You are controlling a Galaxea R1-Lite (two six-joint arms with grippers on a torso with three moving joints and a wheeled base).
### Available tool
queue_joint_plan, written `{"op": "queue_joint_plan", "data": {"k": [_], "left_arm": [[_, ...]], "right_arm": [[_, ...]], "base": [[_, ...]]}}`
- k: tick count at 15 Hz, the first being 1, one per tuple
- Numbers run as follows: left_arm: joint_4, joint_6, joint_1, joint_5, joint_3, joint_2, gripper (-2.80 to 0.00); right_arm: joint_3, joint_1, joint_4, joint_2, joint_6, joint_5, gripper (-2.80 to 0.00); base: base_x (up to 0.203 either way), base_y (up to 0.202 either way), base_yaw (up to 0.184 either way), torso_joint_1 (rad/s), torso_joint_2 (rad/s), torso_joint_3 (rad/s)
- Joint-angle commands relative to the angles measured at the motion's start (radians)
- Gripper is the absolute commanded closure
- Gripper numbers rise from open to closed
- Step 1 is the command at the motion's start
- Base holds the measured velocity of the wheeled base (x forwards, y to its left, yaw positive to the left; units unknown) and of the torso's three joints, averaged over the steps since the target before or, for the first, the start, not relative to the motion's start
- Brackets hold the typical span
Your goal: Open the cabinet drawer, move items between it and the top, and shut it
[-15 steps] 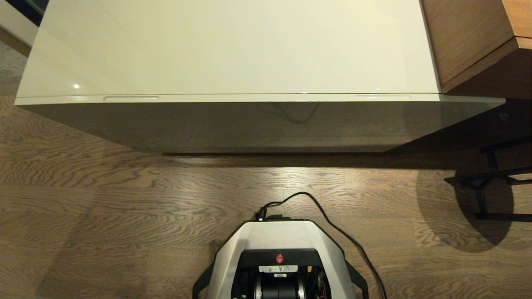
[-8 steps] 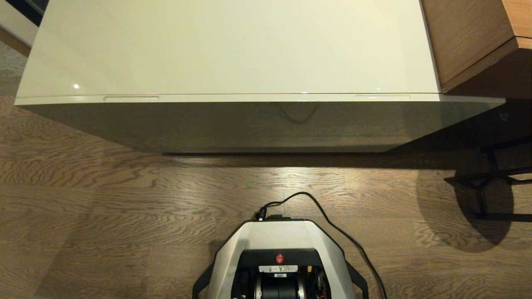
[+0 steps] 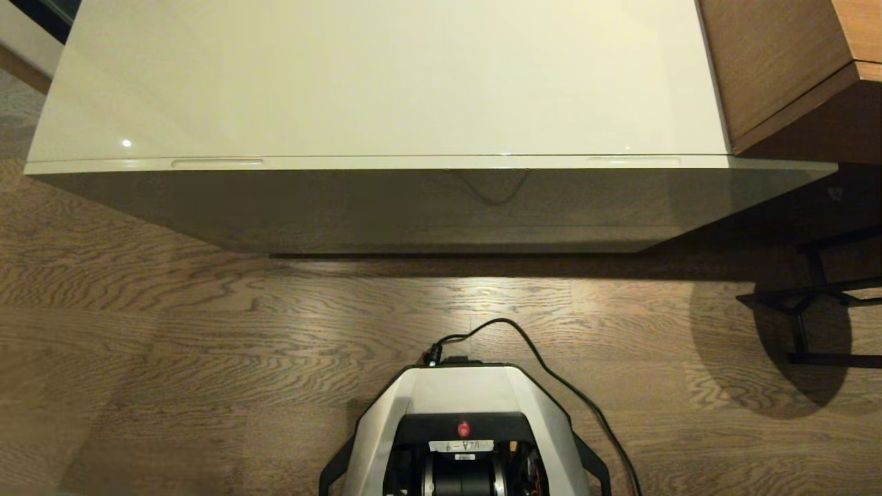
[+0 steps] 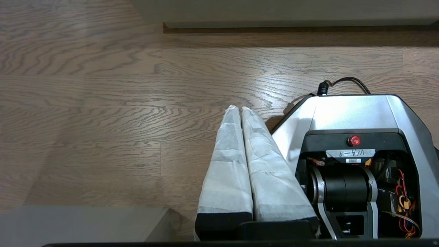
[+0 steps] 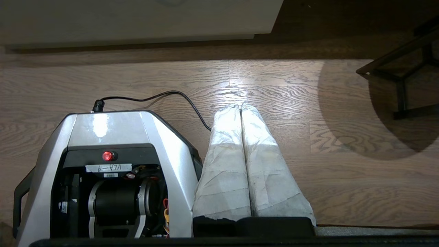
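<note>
Cabinet drawer (image 3: pixel 427 207) sits fully closed in the head view, its glossy beige-grey front running across the cabinet at twelve o'clock from the robot base (image 3: pixel 465 420); two slim slots mark its upper front edge, one toward ten o'clock (image 3: pixel 217 163) and one toward two o'clock (image 3: pixel 634 161); above it spreads the top (image 3: pixel 386 76), a glossy cream-white surface with nothing lying on the part in view; brown wooden furniture (image 3: pixel 785 62) stands just beside the top at two o'clock; a black cable (image 3: pixel 551 372) trails from the base over the wooden floor (image 3: pixel 172 331); a dark metal frame (image 3: pixel 813 296) stands at three o'clock; neither arm shows here. In the left wrist view the left claw (image 4: pixel 238 109) hangs over the floor just beside the base, its two white-wrapped fingers (image 4: pixel 226 164) pressed together and holding nothing; the cabinet's lower edge (image 4: pixel 295 24) lies beyond. In the right wrist view the right claw (image 5: pixel 240 106) hangs on the base's other side, its wrapped fingers (image 5: pixel 271 171) likewise pressed together and empty, the cable passing near its tips.
</note>
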State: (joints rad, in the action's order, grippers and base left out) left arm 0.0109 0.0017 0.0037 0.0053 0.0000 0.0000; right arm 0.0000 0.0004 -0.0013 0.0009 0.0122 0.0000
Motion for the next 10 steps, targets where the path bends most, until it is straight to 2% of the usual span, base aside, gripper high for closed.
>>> {"op": "queue_joint_plan", "data": {"k": [1,10], "left_arm": [[0.000,0.000,-0.001,0.001,0.000,0.002,0.00],[0.000,0.000,-0.001,0.001,0.000,0.002,0.00]], "right_arm": [[0.002,0.001,0.000,0.001,-0.001,0.000,0.00],[0.002,0.000,0.000,0.001,0.000,0.000,0.00]], "base": [[0.000,0.000,0.000,0.000,0.00,0.000],[0.000,0.000,0.000,0.000,0.00,0.000]]}}
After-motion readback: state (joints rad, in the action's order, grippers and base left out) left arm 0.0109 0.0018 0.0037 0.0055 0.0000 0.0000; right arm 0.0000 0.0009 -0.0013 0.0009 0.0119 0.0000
